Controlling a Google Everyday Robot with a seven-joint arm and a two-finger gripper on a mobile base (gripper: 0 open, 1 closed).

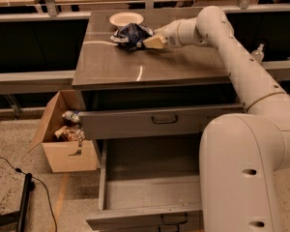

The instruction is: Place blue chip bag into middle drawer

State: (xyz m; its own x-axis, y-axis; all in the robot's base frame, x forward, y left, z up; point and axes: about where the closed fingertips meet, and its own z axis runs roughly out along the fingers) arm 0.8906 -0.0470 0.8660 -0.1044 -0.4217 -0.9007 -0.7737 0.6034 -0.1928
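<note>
The blue chip bag [130, 35] lies crumpled on the tabletop near the back, just in front of the cream bowl [126, 19]. My gripper [152, 42] reaches in from the right and sits against the bag's right edge, low over the tabletop. The middle drawer [150, 192] is pulled far out below, a wide shallow grey box with nothing seen inside; its front [145, 219] is at the bottom of the view. The top drawer [159, 120] above it is pulled out only slightly.
An open cardboard box [66, 144] holding snack packs stands on the floor left of the cabinet. My arm [241, 66] and white base [241, 178] fill the right side. A black cable and stand [24, 202] lie at lower left. A railing and shelves run behind the table.
</note>
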